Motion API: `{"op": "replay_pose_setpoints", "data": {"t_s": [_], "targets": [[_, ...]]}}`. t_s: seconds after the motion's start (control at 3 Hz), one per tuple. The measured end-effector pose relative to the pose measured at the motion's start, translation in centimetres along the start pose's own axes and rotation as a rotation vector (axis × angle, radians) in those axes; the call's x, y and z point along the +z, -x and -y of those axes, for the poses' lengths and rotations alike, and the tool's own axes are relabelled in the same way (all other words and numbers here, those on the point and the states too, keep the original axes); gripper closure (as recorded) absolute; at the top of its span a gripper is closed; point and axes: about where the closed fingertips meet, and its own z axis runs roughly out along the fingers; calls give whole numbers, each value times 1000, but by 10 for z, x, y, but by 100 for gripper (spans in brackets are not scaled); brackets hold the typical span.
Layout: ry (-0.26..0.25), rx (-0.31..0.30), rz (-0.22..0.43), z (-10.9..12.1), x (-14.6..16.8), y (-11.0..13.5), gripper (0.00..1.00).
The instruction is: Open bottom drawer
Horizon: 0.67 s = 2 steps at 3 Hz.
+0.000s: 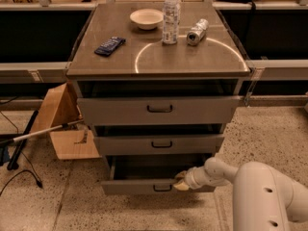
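Through my one camera, the bottom drawer sat lowest in the cabinet, standing partly out, its inside too dark to read. The gripper lay at the top edge of the drawer's front, just right of the black handle. I could not tell whether it pinched that edge. The arm was cut off at the lower right.

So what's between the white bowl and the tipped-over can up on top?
In the camera view, a clear plastic bottle stands between the bowl and the can. The end effector is down at the bottom drawer, by its front.
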Motion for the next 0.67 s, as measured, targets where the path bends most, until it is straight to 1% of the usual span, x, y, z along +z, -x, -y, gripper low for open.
{"op": "replay_pose_setpoints", "data": {"t_s": [0.33, 0.67], "targets": [[20, 11, -2, -19, -1, -4, 78], [27, 3, -1, -23, 0, -4, 96]]}}
